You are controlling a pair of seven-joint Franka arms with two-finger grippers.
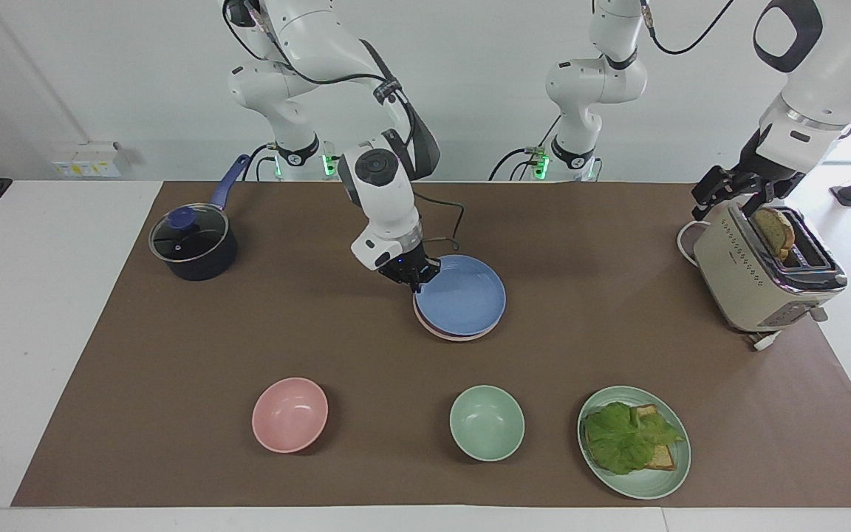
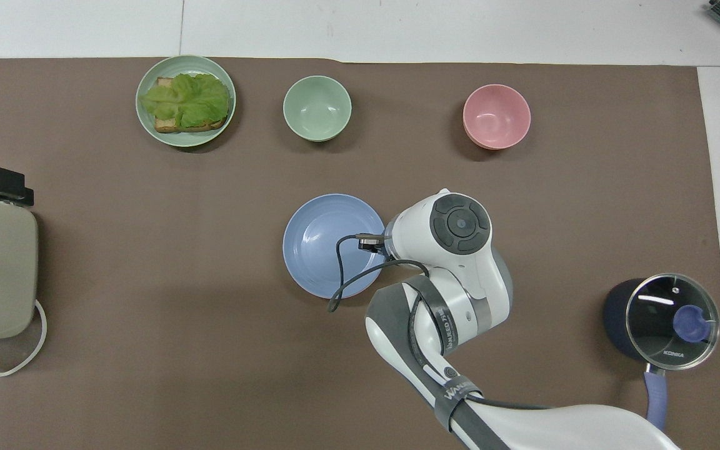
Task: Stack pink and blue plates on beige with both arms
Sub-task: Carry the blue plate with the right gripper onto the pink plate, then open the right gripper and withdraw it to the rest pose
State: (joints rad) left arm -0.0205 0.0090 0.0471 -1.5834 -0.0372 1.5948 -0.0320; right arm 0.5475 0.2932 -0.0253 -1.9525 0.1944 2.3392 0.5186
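Closing out the stacking step, with blue plate (image 1: 462,295) lying on pink plate (image 1: 449,335) at mid-desk, beige not discernible underneath, right pincer (image 1: 417,279) at the blue rim, clamped or loosed impossible to tell, left pincer (image 1: 736,193) apart and waiting over toaster (image 1: 758,281); next, probably letting go fully and lifting clear without nudging the pile.

Glossy blue plate (image 1: 462,297); glossy glass-lidded pot (image 1: 193,243); brown paper-like table cover (image 1: 174,369).
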